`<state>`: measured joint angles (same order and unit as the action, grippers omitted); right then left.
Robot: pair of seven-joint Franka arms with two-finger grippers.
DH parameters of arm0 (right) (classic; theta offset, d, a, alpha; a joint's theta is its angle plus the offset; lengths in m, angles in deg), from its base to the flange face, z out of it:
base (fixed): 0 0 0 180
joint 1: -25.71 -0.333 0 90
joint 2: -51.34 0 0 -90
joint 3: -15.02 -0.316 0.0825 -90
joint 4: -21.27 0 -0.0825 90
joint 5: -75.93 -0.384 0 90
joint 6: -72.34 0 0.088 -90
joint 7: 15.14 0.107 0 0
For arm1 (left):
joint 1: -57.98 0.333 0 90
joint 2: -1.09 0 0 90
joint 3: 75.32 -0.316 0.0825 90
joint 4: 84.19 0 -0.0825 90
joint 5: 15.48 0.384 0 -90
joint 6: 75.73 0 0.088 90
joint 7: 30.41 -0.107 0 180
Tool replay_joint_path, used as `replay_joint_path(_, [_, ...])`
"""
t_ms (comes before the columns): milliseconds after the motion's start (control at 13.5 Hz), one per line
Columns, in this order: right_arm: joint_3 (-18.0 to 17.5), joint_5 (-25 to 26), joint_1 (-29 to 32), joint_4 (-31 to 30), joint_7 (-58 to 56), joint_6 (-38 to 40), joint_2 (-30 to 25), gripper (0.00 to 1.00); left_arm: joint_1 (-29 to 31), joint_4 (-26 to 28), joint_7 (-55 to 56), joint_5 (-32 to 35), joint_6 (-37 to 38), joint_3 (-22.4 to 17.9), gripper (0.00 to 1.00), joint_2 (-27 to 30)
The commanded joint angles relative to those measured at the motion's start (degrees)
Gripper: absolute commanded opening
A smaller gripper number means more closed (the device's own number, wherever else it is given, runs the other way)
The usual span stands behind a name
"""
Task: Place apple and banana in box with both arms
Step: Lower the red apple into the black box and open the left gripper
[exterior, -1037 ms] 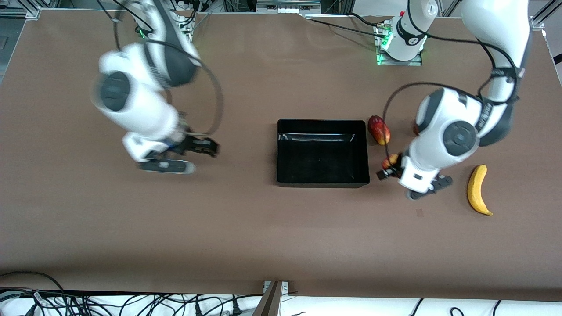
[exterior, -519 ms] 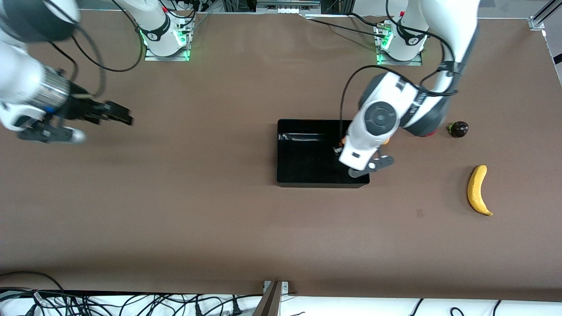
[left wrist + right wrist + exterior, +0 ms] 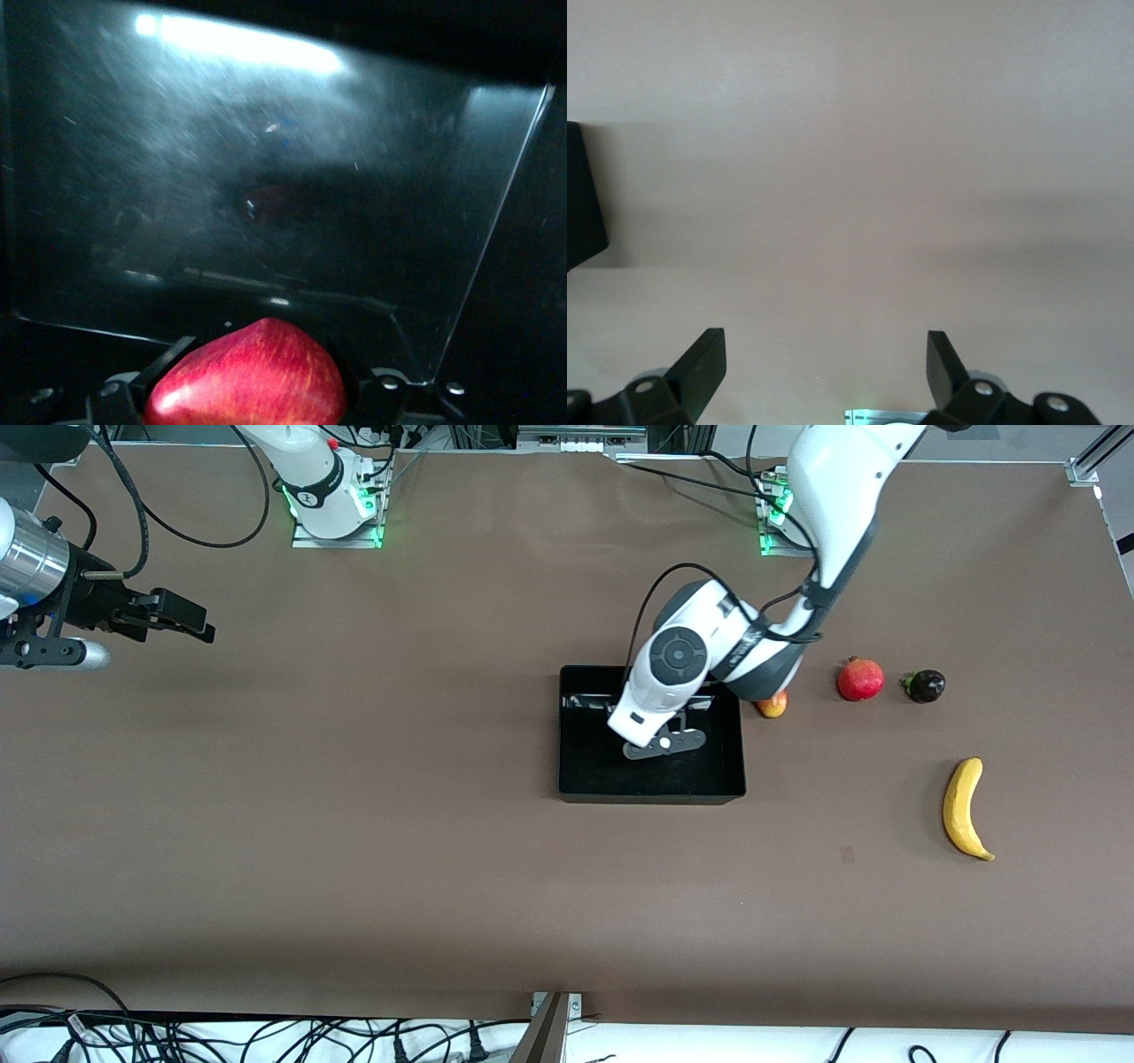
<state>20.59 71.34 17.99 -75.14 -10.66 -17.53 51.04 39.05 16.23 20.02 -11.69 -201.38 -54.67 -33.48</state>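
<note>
The red, yellow-streaked apple [image 3: 252, 376] sits between the fingers of my left gripper [image 3: 257, 367], which is shut on it just above the floor of the black box [image 3: 266, 177]. In the front view the left wrist covers the gripper and apple over the middle of the box [image 3: 651, 791]. The yellow banana [image 3: 964, 808] lies on the table toward the left arm's end, nearer the front camera than the box. My right gripper [image 3: 197, 622] hangs open and empty over bare table at the right arm's end, seen also in its wrist view [image 3: 824, 345].
Beside the box toward the left arm's end lie a red-yellow oval fruit [image 3: 772, 705] partly under the left arm, a round red crowned fruit [image 3: 860, 679] and a small dark fruit [image 3: 925, 685]. Brown tabletop stretches between the box and the right gripper.
The left arm carried the apple from beside the box to over its inside. The right arm swung away from the table's middle to its own end.
</note>
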Motion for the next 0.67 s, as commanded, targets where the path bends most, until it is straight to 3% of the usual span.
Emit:
replay_joint_path(0, [-1.62, 2.30, 1.40, -2.20, -1.22, -2.06, -1.73, 1.00, -0.40, 2.67, 0.36, 0.96, -2.93, 1.50, 0.00, 0.22])
replay_joint_path(519, [-2.06, 3.36, 0.96, 0.43, -2.80, -1.62, -0.67, 1.00, -2.25, 2.85, 1.16, 1.04, -10.84, 1.41, 0.00, -5.76])
replay_joint_path(593, [-1.97, 3.53, 0.96, 1.05, -2.90, -1.63, -0.15, 1.00, -2.25, 2.85, 0.98, 1.22, -11.11, 1.41, 0.34, -6.38])
